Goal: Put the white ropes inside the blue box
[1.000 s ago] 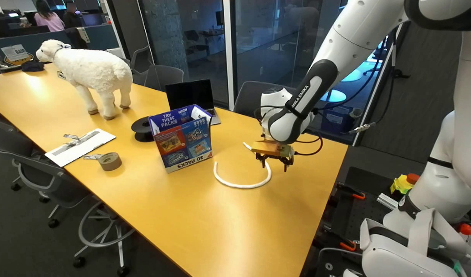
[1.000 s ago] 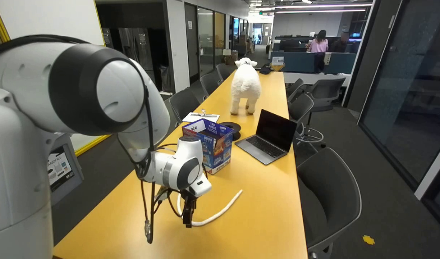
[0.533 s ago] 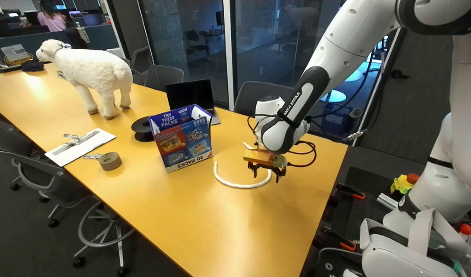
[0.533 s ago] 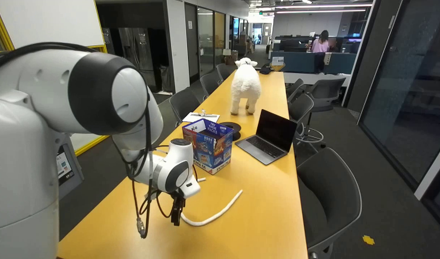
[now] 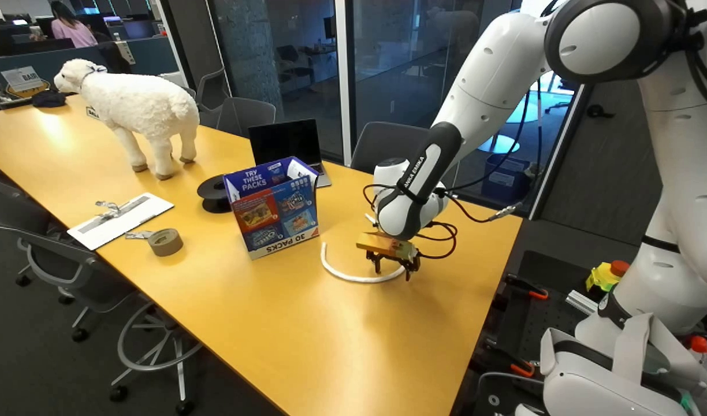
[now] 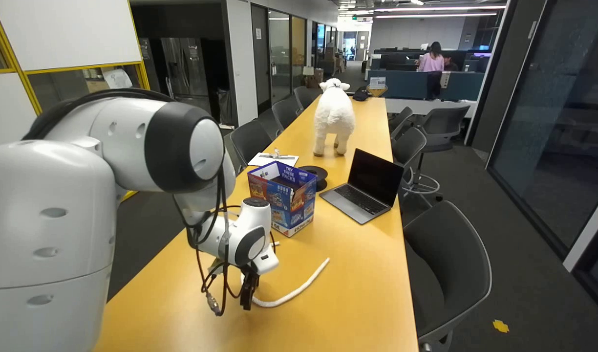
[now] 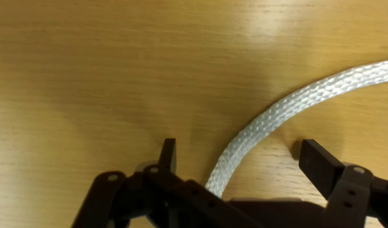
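Hand (image 7: 238, 143) was spread wide, nothing gripped — rope (image 7: 273, 115) ran slantwise between its fingers (image 7: 319, 167), lying on the bench (image 5: 330, 335). Couldn't tell if the fingers touched down. Step looked like the grasp: best done by squaring up across the rope, going low, then closing evenly. Lift probably needed plenty of height, since loose ends would likely droop and catch on the box (image 5: 275, 218). It stood near the rope, upright, open-topped; in an exterior view its inside looked dark, contents unclear — no rope seen in there. Rope was partly hidden in both exterior views.
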Motion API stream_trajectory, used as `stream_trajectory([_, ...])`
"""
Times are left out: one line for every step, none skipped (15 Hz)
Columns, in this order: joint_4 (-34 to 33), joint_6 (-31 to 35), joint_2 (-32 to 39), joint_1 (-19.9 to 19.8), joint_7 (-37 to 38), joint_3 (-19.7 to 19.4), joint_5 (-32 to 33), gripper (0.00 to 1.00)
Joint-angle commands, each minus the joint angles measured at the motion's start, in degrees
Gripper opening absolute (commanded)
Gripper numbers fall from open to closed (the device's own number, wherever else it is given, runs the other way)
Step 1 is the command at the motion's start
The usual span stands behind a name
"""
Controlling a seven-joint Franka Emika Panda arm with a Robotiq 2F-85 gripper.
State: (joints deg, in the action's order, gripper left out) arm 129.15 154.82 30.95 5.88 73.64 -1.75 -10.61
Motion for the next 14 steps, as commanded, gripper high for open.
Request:
stream_trajectory([-2.12, 0.46, 1.14, -0.86, -1.17, 0.0, -2.84, 1.0])
stream_trajectory([-1.89, 0.67, 0.73, -0.98, -1.0, -0.12, -3.3, 1.0])
stream_trajectory([-1.76, 0.75, 0.34, -1.07, -0.92, -0.28, -3.58, 1.0])
stream_trajectory([-1.51, 0.96, -0.06, -1.39, -1.14, -0.22, -4.02, 1.0])
stream_trajectory([-1.3, 1.08, -0.37, -1.4, -0.88, -0.41, -4.24, 1.0])
stream_trajectory([-1.06, 1.03, -0.69, -1.58, -0.99, -0.41, -4.43, 1.0])
stream_trajectory([-0.89, 1.09, -0.87, -1.64, -1.01, -0.49, -4.48, 1.0])
stream_trajectory([-0.81, 1.12, -0.95, -1.74, -1.0, -0.51, -4.6, 1.0])
stream_trajectory([-0.68, 1.15, -1.0, -1.74, -0.98, -0.57, -4.6, 1.0])
stream_trajectory([-0.57, 1.16, -1.03, -1.68, -1.0, -0.64, -4.57, 1.0])
stream_trajectory([-0.43, 1.27, -1.07, -1.63, -1.02, -0.69, -4.51, 1.0])
stream_trajectory([-0.31, 1.28, -1.16, -1.6, -1.05, -0.71, -4.47, 1.0])
stream_trajectory([-0.22, 1.27, -1.22, -1.59, -1.08, -0.7, -4.47, 1.0])
stream_trajectory([0.0, 1.4, -1.36, -1.6, -1.18, -0.67, -4.46, 1.0])
